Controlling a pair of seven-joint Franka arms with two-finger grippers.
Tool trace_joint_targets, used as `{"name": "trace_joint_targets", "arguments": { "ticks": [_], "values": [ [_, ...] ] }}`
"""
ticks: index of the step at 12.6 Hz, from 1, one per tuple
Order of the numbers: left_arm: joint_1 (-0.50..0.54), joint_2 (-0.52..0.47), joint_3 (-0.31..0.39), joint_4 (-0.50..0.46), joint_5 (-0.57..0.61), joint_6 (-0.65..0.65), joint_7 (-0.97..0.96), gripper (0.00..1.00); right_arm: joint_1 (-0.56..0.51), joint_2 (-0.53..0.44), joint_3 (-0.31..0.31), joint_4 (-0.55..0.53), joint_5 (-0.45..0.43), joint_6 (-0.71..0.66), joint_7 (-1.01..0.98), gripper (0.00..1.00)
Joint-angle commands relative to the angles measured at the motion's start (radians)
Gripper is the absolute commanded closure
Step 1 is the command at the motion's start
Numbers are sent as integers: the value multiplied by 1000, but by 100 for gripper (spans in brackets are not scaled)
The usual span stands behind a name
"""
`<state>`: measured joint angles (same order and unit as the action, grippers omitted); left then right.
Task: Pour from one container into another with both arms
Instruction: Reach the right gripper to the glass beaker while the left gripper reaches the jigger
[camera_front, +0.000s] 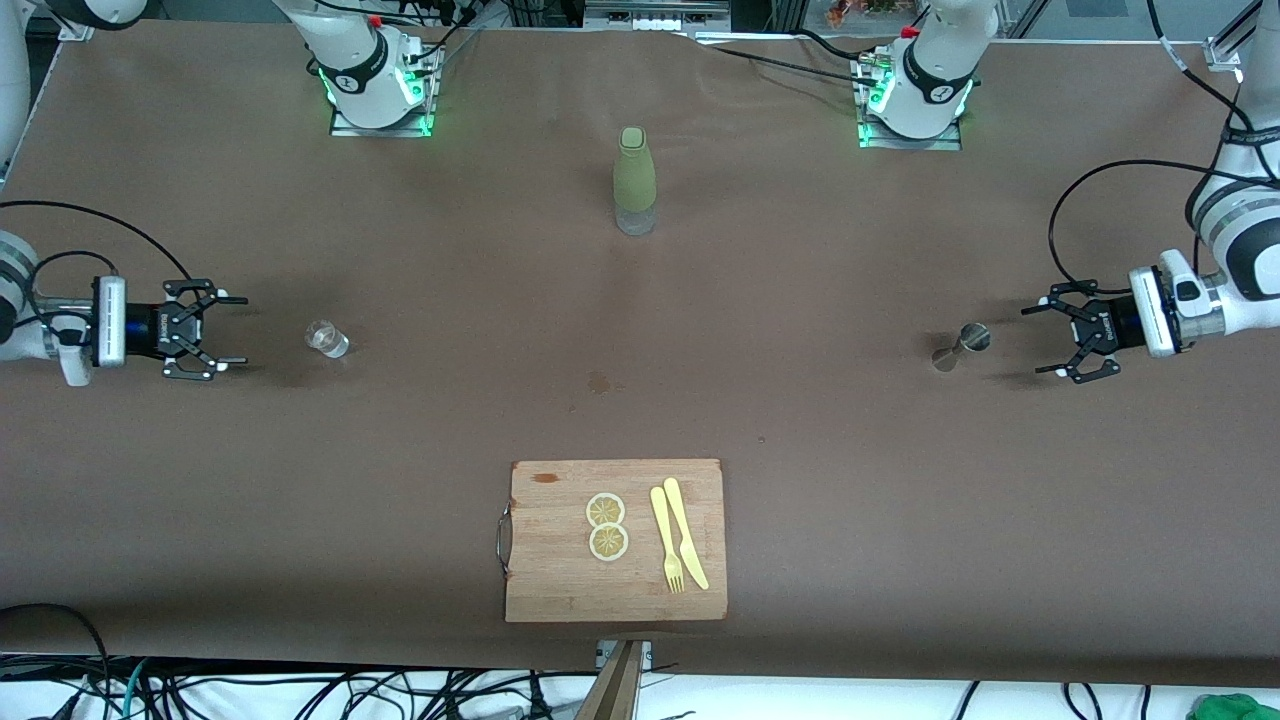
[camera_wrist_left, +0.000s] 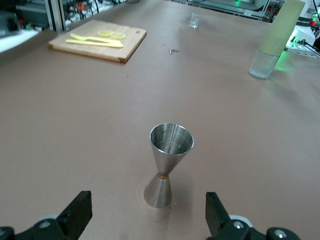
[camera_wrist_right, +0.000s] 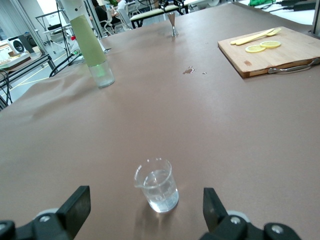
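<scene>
Brown worktop across the whole front view, arm bases along the top edge.

Left claw at the right edge of the frame, about mid-height, low by the worktop, fingers spread wide, gripping nothing. Just beside its tips, toward the frame's centre, a steel jigger, upright, apart from the fingers. In the left wrist view, the same jigger in the lower centre of the frame, standing between the two black fingertips without touching either; open cup on top, a thin brass-coloured band at the waist.

Right claw at the left edge of the frame, about mid-height, likewise low and spread wide, empty. Just beside it, toward the centre, a small clear beaker, upright on the worktop. In the right wrist view, the beaker in the lower centre, partly filled with clear liquid, between the fingertips and clear of both.

Upper centre of the front view: a tall bottle with an olive-green sleeve and clear base, standing upright between the two arm bases.

Lower centre: a wooden cutting board with a metal handle on its edge toward the right arm's end. On the board, two lemon slices overlapping, and beside them a yellow fork and yellow knife lying side by side.

A small dark stain on the worktop near the frame's centre.
</scene>
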<state>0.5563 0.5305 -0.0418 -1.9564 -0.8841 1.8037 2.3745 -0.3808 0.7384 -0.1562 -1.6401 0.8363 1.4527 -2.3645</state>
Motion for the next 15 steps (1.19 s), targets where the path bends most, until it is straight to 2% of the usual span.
{"name": "trace_joint_targets", "arguments": {
  "ticks": [1,7,15],
  "values": [
    [-6,51,0,5,-65,3,103,0,-7,55,12,8,29,17,-90,0],
    [-24,172,-3,13,-206,-7,251,0,34,61,20,-75,29,107,-194,0],
    [-62,243,-6,17,-305,-73,353,0,100,61,21,-109,52,178,-197,0]
  ]
}}
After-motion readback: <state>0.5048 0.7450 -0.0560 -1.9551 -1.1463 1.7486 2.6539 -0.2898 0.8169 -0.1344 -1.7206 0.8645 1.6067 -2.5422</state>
